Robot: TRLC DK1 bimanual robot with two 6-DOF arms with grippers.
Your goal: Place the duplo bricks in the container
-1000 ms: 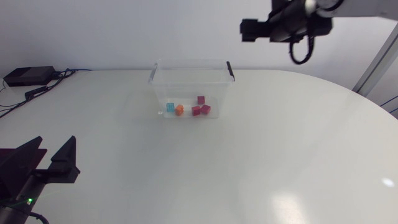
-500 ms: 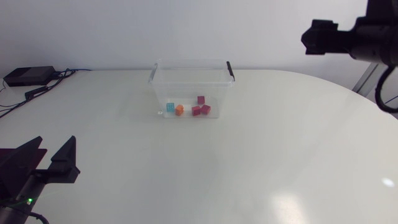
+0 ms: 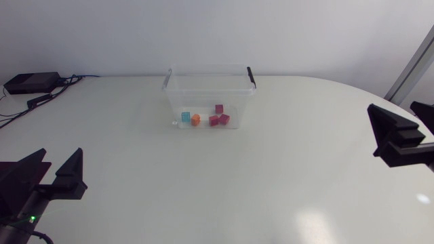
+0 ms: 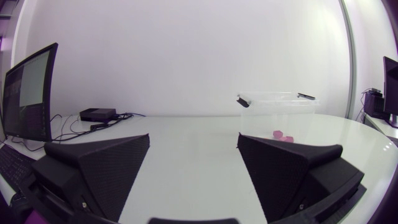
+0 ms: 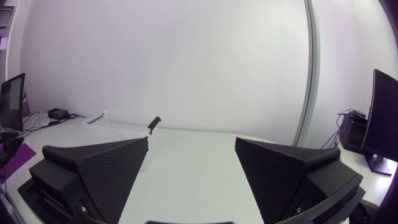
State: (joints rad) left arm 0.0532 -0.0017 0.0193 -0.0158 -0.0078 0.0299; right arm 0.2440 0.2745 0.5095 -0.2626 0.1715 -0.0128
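Clear container (image 3: 209, 95) at far middle of table; duplo bricks (image 3: 214, 120) (teal, orange, several pink) lying inside. Left gripper (image 4: 193, 140) and right gripper (image 5: 191, 143) spread wide, holding nothing, well apart from container. Likely risk: careless arm sweep nudging light container.

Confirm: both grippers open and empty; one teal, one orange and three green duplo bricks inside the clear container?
No. The head view shows three magenta bricks, not green. The teal brick, orange brick, clear container and open, empty left gripper and right gripper are as stated.
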